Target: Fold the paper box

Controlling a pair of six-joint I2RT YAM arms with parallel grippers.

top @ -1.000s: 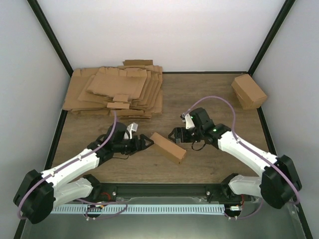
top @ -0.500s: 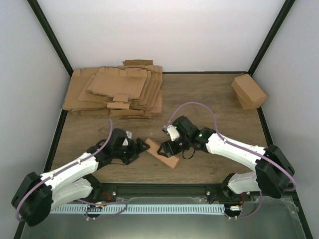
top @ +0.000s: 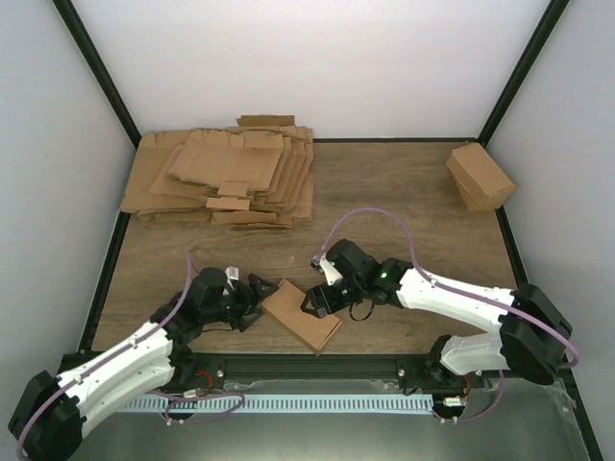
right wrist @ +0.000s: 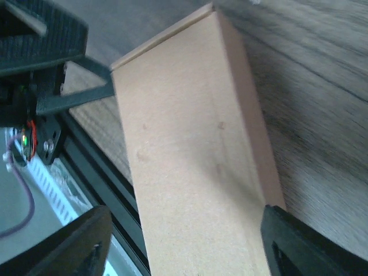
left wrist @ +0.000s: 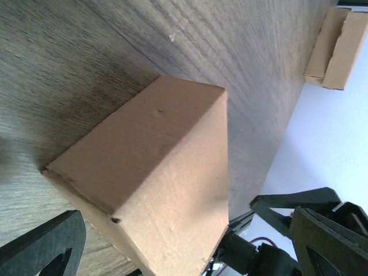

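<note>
Box on the move! The paper box (top: 301, 315) has slid down-frame from mid-table to lower centre, right by the near edge of the table (top: 404, 197). It now shows a broad face up, vs. the narrow strip seen a sec ago. Both arms have pulled in w/ it.

Left gripper (top: 257, 291) sits at the box's left end, lower left of centre. Its jaws are spread wider than a moment back and hold nothing. In the left wrist view the box end sits between the fingers (left wrist: 43, 247) w/ a gap either side, so that's a let-go.

Right gripper (top: 316, 301) is at the box's upper-right edge. Its wrist view has the fingers (right wrist: 307, 247) straddling the long body, one close against the side, the other w/ a visible gap. Looks released, not pinching, tho it's close.

The box reads as a closed cuboid w/ square walls and a faint seam at one end corner. My read: shaping is abt done and the arms are repositioning it. Next is prob. a press on any end flap not fully seated.

The pile of flat sheets (top: 226, 178) at upper left and the other carton (top: 479, 176) at upper right sit well apart from the action.
</note>
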